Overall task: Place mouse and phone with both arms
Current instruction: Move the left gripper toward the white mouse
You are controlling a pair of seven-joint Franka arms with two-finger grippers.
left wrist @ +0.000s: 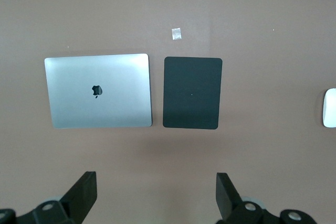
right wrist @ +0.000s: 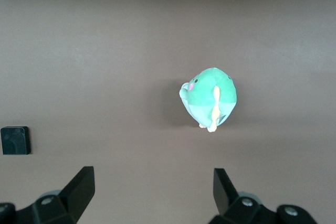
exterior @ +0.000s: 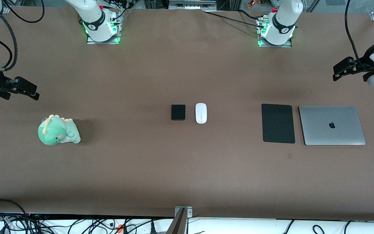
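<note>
The white mouse (exterior: 201,113) lies mid-table beside the black phone (exterior: 178,112), which is on the side toward the right arm's end. My left gripper (exterior: 337,72) is open and empty, held over bare table at the left arm's end; in the left wrist view (left wrist: 156,190) the mouse (left wrist: 329,108) shows only at the frame's edge. My right gripper (exterior: 31,92) is open and empty, held over bare table at the right arm's end; in the right wrist view (right wrist: 154,187) the phone (right wrist: 15,140) shows near the frame's edge.
A large flat black mouse pad (exterior: 278,123) and a closed silver laptop (exterior: 331,125) lie side by side toward the left arm's end. A green plush dinosaur (exterior: 58,130) sits toward the right arm's end. A small tape mark (left wrist: 177,33) is on the table near the pad.
</note>
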